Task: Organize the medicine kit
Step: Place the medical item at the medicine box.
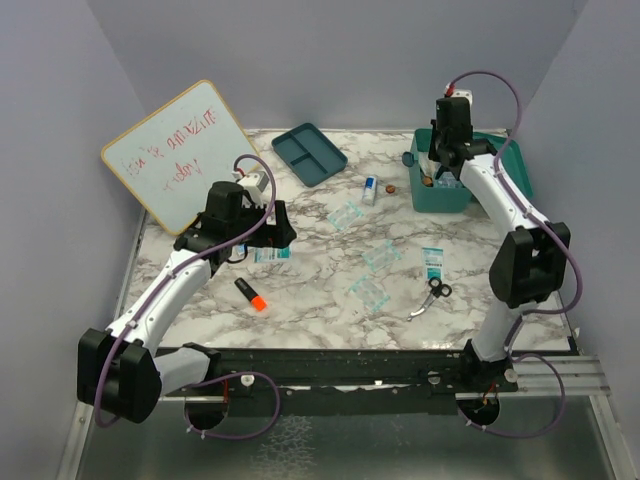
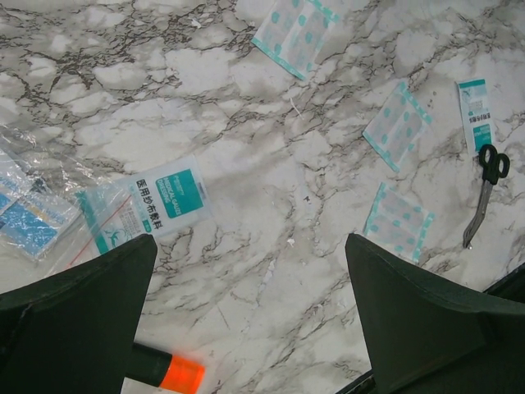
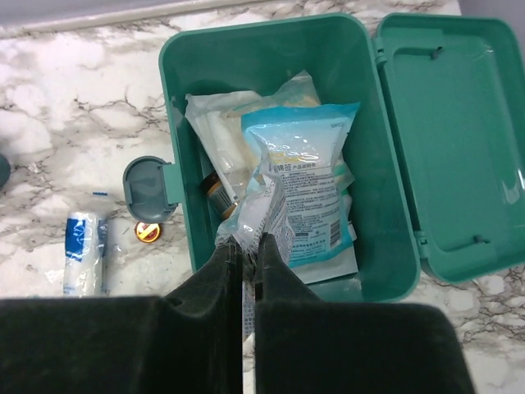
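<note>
The kit (image 3: 176,123) looks rigid, light: grip its rim. Above it, right end effector (image 3: 246,246) pinches a limp packet (image 3: 264,205); left end effector (image 2: 250,242) spread.

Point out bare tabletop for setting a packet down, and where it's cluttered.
Bare marble lies between the divided tray and the left gripper, and along the near edge between the orange marker and the scissors. Crowded: the plaster packets mid-table, and the packed medicine kit, where the right gripper pinches a packet.
</note>
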### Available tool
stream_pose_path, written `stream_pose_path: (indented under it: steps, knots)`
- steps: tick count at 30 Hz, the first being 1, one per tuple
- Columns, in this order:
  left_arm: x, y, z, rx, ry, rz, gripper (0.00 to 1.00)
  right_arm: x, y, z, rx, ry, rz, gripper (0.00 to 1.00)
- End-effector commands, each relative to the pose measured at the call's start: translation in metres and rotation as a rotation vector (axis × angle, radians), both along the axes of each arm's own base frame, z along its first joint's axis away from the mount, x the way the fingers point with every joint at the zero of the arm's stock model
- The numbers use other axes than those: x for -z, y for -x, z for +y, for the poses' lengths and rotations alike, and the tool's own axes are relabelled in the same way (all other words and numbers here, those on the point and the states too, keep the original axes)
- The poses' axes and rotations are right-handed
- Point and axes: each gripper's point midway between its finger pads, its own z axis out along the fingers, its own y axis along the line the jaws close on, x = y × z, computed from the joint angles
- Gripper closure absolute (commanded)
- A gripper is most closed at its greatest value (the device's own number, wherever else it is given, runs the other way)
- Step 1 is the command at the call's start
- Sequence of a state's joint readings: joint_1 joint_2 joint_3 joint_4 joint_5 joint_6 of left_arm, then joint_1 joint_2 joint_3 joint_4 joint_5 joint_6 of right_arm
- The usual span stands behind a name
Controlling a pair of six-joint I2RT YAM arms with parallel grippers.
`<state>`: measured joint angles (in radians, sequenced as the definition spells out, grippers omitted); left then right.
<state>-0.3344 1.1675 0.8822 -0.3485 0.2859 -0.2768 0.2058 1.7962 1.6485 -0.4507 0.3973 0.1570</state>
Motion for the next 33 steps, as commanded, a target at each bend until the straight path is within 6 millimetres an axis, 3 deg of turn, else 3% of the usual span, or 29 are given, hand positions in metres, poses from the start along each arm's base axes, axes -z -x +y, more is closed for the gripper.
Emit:
stream_pose_path:
  steps: [1, 13, 18, 21, 27, 31, 33]
  knots:
    - [0.000, 0.004, 0.007, -0.013, -0.034, -0.019, 0.01, 0.015, -0.012, -0.001, -0.054, -0.014, 0.067, 1.00]
    - [0.002, 0.004, 0.006, -0.006, -0.031, -0.010, 0.01, 0.066, -0.037, -0.011, -0.030, 0.031, 0.159, 0.99]
    - [0.002, 0.004, 0.007, -0.008, -0.035, -0.011, 0.01, 0.087, -0.043, -0.009, -0.023, 0.029, 0.198, 0.91]
    - [0.003, 0.004, 0.007, -0.010, -0.037, -0.010, 0.01, 0.087, -0.044, -0.009, -0.021, 0.026, 0.199, 0.77]
    - [0.003, 0.004, 0.007, -0.008, -0.038, -0.008, 0.01, 0.066, -0.042, -0.006, -0.035, 0.006, 0.169, 0.55]
    - [0.003, 0.004, 0.007, -0.007, -0.037, -0.008, 0.01, 0.053, -0.038, -0.006, -0.036, 0.003, 0.153, 0.53]
    - [0.003, 0.004, 0.007, -0.007, -0.037, -0.008, 0.01, 0.048, -0.037, -0.008, -0.031, 0.002, 0.144, 0.57]
